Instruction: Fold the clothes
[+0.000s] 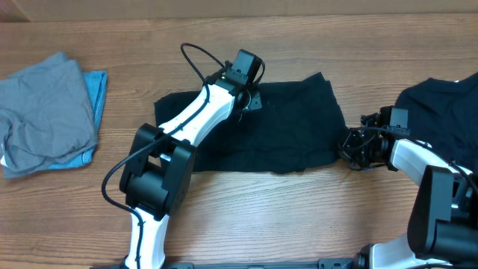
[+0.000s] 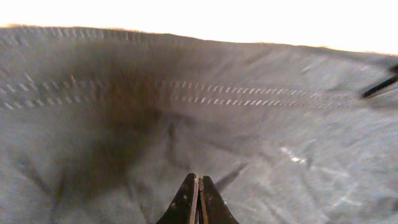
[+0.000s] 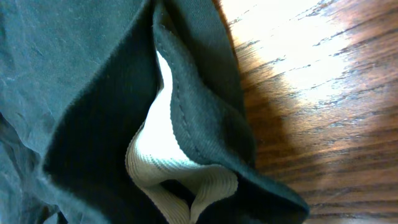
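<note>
over on the left, a grey piece sits on a blue piece, both bundled up and looking done, if loosely. in the middle of the table the black piece lies spread wide and flat. that's the one in hand, and i'd say its fold is not yet made. far right, a black heap waits, unfolded as far as i can see. so, by my reckoning, somewhere near halfway.

now the tools. the left tool is down on the black piece's far edge. in its wrist view the fingers are squeezed together with no gap, tips on the cloth below a stitched hem. whether a pinch of fabric sits between them, i cannot tell. the right tool is at the right edge of the same piece. its wrist view shows only dark cloth, a pale ribbed lining and bare table, so wide or closed, i cannot tell.
</note>
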Action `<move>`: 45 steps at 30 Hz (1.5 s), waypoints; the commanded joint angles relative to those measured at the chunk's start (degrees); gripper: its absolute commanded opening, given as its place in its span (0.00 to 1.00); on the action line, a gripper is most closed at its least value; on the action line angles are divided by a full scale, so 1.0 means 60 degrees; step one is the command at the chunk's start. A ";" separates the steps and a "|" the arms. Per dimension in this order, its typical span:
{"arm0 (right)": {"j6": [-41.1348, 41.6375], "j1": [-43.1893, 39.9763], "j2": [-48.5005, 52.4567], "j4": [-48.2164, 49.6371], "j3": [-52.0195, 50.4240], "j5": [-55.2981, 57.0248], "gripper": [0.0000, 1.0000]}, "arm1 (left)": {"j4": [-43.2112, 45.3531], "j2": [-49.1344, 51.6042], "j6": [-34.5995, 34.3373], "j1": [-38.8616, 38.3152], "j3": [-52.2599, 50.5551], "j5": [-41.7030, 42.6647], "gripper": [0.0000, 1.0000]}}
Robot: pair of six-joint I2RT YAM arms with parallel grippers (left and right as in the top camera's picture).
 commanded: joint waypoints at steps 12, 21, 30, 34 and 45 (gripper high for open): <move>0.0018 -0.0055 -0.0018 0.0066 0.0102 0.0171 0.05 | 0.0007 0.0681 0.0284 0.0113 0.0197 -0.0663 0.04; 0.0018 -0.0055 -0.0018 0.0062 0.0102 0.0175 0.05 | 0.0036 0.0973 0.0288 0.0160 0.0291 -0.0641 0.04; 0.0015 -0.0055 -0.0018 0.0058 0.0102 0.0171 0.05 | -0.0277 0.0047 0.0681 0.0364 0.1217 -0.0688 0.04; 0.0018 -0.0055 -0.0018 0.0058 0.0102 0.0171 0.05 | -0.0284 0.0135 0.0678 0.0382 0.1151 -0.0714 0.04; 0.0015 -0.0055 -0.0018 0.0058 0.0098 0.0175 0.09 | -0.0186 0.1122 0.0637 0.0382 0.1078 -0.1082 0.04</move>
